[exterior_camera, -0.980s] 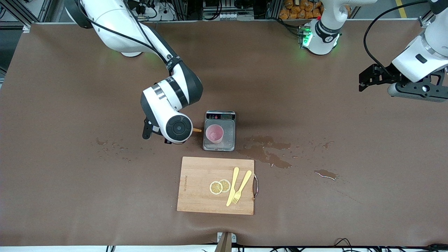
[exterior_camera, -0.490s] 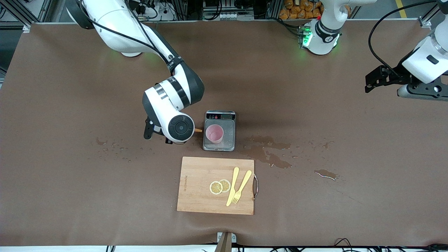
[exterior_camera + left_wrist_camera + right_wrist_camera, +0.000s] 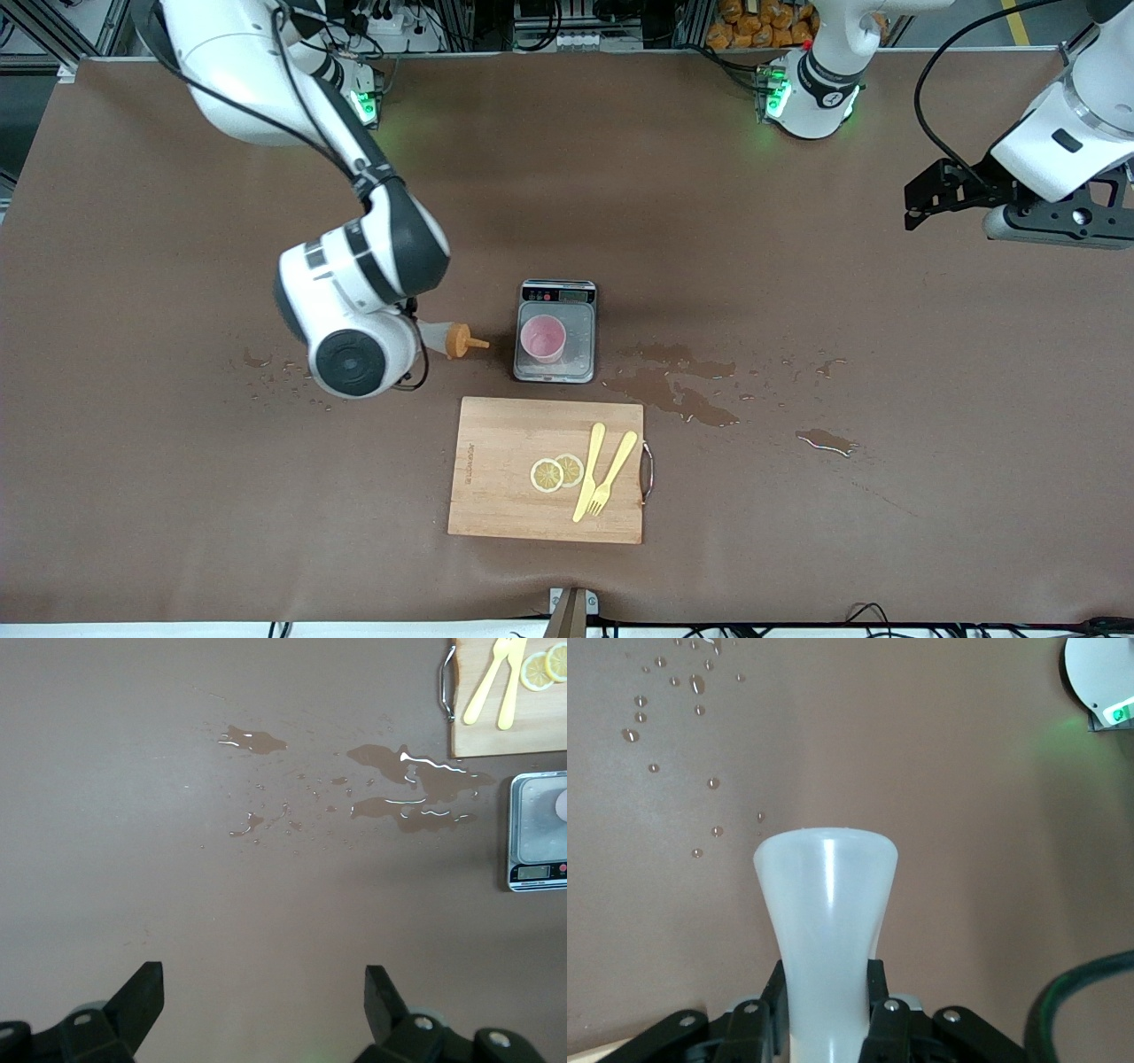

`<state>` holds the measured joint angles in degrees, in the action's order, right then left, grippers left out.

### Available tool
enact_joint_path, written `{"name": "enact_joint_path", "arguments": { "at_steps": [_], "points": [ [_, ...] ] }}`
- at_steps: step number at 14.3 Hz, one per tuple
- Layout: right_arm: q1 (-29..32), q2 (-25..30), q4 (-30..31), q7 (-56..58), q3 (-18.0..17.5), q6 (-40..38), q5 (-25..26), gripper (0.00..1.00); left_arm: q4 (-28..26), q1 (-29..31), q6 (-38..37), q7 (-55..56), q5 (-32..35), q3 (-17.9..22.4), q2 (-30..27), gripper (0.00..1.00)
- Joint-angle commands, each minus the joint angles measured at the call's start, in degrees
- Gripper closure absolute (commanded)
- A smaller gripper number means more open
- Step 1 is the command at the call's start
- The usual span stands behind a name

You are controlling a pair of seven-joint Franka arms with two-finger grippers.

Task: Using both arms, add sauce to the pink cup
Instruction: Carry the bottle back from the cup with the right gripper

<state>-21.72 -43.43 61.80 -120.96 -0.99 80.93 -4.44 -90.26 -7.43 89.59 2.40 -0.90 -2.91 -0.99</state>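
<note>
The pink cup stands on the grey scale in the middle of the table; both show at the edge of the left wrist view, the cup on the scale. My right gripper is shut on the sauce bottle; its whitish body fills the right wrist view. In the front view the wrist hides that gripper, and the bottle lies level, its orange nozzle cap pointing at the scale, a short gap away. My left gripper is open and empty over bare table at the left arm's end.
A wooden cutting board lies nearer the front camera than the scale, with lemon slices and a yellow fork and knife. Wet spills spread beside the scale toward the left arm's end; droplets lie under the right wrist.
My right arm has swung away from the scale toward its own end, carrying the bottle, whose orange cap now shows clear of the wrist. The left arm shifted slightly.
</note>
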Motion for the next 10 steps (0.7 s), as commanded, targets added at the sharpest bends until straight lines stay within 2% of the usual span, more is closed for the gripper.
{"name": "enact_joint_path", "arguments": {
  "at_steps": [1, 3, 6, 10],
  "points": [
    [5.5, 2.1, 0.0, 8.2, -0.9, -1.0, -8.7, 0.76, 0.3, 0.4, -1.2, 0.4, 0.9, -0.8, -0.9, 0.0],
    [8.6, 2.7, 0.1, 13.2, -0.7, -1.0, -12.7, 0.76, 0.3, 0.7, -1.2, 0.1, 0.9, -0.8, -0.9, 0.0],
    [11.5, 2.7, 0.5, 18.7, -0.7, -1.0, -14.6, 0.77, 0.3, 0.8, -1.2, 0.0, 0.9, -0.7, -0.8, 0.0],
    [19.1, 2.6, 2.0, 29.3, -0.6, -1.4, -24.4, 0.77, 0.4, 0.6, -1.2, 0.0, 0.9, -1.3, -0.9, 0.0]
  ]
}}
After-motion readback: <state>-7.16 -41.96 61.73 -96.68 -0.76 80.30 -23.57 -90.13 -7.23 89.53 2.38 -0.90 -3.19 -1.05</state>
